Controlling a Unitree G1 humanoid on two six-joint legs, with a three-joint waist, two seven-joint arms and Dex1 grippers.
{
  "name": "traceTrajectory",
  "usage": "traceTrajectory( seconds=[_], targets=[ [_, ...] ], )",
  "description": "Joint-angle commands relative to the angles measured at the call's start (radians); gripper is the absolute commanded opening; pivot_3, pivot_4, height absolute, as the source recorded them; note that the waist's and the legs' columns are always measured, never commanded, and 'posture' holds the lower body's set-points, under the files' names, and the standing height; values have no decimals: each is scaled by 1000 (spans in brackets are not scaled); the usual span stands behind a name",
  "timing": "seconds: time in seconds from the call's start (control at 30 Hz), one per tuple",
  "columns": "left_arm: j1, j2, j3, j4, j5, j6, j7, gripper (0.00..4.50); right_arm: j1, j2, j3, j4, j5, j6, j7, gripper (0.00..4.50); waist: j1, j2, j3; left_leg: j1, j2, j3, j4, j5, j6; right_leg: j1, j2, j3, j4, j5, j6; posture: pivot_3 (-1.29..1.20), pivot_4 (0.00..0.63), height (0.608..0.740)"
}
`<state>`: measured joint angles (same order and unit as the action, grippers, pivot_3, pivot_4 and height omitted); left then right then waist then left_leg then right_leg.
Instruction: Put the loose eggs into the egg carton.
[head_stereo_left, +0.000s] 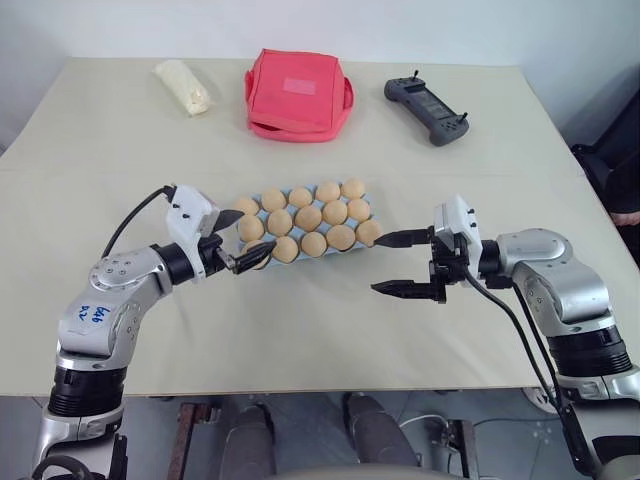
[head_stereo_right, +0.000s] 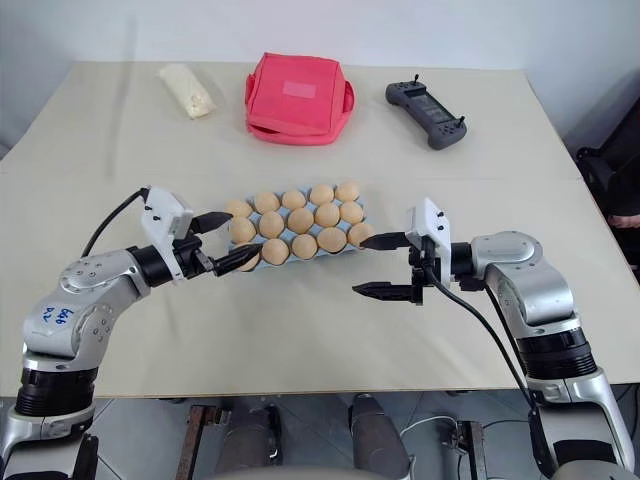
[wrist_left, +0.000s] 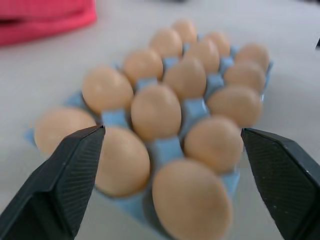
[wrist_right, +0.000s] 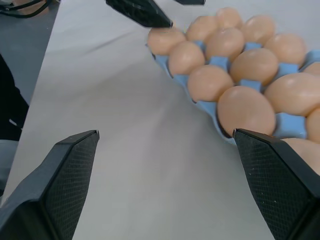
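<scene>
Starting at your left, the left gripper (head_stereo_left: 243, 252) sits at the left end of the egg carton (wrist_left: 116, 118), its black fingers spread wide and holding nothing — the wrist view looks straight between them at the filled cups. The carton lies mid-table, between the two arms, and every cup you can see carries one of the eggs (head_stereo_left: 308, 218); three rows of five, as far as the head views show. No egg lies loose on the table (head_stereo_left: 300, 330) around it, so you can judge the filling done or as good as done. What is left for you is mostly to draw both arms clear without nudging the tray. On the right, the right gripper (head_stereo_left: 402, 264) hangs just off the carton's right end, its fingers also wide apart and empty — near the end egg, not touching it.
</scene>
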<state>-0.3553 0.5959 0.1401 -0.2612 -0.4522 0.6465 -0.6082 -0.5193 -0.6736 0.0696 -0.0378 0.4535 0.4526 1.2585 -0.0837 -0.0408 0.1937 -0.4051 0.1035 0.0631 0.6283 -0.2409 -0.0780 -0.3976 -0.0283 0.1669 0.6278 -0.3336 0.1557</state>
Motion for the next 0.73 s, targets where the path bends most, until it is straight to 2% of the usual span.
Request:
traceTrajectory(
  seconds=[0.03,0.23,0.33,0.47,0.6,0.73],
  targets=[
    [-29,-7,63,-2,-19,-46,11,4465,13,-10,-34,-39,21,-9,-9,4500,0,0,0,0,0,0,0,0,0,0,0,0,0,0,0,0,150,740],
    [18,13,136,78,36,-183,11,4465,43,-21,-74,-52,23,-15,-50,4500,0,0,0,0,0,0,1,0,0,0,0,0,0,0,0,0,150,740],
    [40,19,193,136,-16,-235,-57,4465,80,-29,-117,-65,28,-12,-77,4500,1,0,0,0,0,0,0,0,0,0,0,0,0,0,0,0,150,740],
    [90,63,227,206,-12,-311,-151,4465,154,-49,-179,-72,27,-28,-105,4500,2,0,0,0,0,0,0,0,0,0,0,0,0,0,0,0,150,740],
    [160,122,225,245,-32,-313,-279,4465,218,-69,-253,-50,33,-37,-132,4500,1,0,0,0,0,0,0,0,0,0,0,0,-1,0,-1,0,150,740],
    [156,147,212,288,-12,-353,-326,4465,256,-83,-283,-50,32,-45,-141,4500,0,0,0,0,0,1,0,0,1,0,0,0,0,-2,-4,0,150,740]
  ],
)
